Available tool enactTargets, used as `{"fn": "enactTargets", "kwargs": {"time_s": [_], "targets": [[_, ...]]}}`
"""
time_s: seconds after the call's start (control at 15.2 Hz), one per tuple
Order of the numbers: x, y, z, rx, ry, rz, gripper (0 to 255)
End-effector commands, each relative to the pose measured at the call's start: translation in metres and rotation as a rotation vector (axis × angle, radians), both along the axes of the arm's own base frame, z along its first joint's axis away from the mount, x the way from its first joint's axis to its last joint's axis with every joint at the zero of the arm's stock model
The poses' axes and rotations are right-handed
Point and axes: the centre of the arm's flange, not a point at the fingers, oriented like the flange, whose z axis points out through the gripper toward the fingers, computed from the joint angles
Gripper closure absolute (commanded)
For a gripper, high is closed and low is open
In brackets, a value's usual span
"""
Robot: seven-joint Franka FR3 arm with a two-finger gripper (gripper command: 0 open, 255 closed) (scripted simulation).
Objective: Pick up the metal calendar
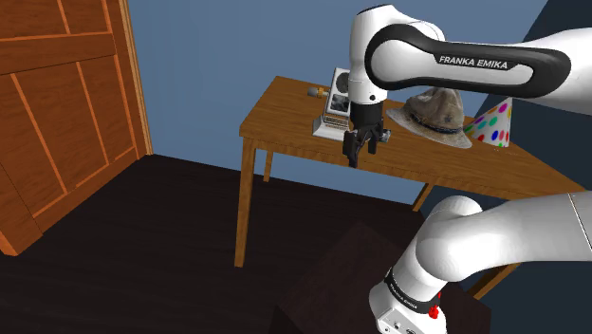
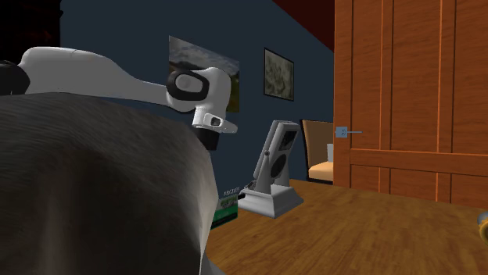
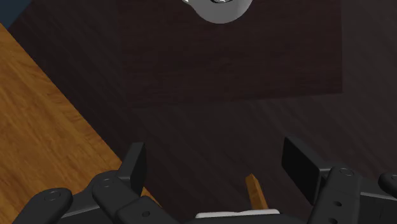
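**Tech A:** Position of calendar [image 1: 334, 106]?

**Tech B:** On table [image 1: 285, 109], toward the shoulder view's left end, close to the near edge. Grey, leaning back on a grey base. Hat [image 1: 434, 116] just beside it on that view's right. Dotted cone [image 1: 493, 123] beyond the hat, near the far right corner.

**Tech A:** Gripper?

**Tech B:** Gripper [image 1: 365, 147] low in front of the near table edge, just right of the calendar in the shoulder view, apart from it. Fingers [image 3: 133, 167] spread wide, clasping nothing.

**Tech A:** Edges near the fingers?

**Tech B:** Per wrist view: table edge running diagonally beside one finger. Dark floor [image 3: 222, 140] under the rest of the gap. Stand [image 3: 229, 57] further on, beyond the fingertips.

**Tech A:** Open room?

**Tech B:** Bare tabletop but for a small object left of the calendar, out to the corner, in the shoulder view. Open floor between table and door [image 1: 57, 123]. In the second exterior view, mostly bare tabletop on the calendar's right, toward the door, with the hat bulking across the lower left foreground.
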Motion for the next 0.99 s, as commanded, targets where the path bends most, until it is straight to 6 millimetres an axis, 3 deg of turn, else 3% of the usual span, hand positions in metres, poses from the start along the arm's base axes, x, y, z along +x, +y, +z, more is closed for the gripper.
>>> {"fn": "enactTargets", "kwargs": {"time_s": [0.0,0.92], "targets": [[0.000,0.000,0.000,0.000,0.000,0.000,0],[0.091,-0.139,0.126,0.337,-0.055,0.164,0]]}}
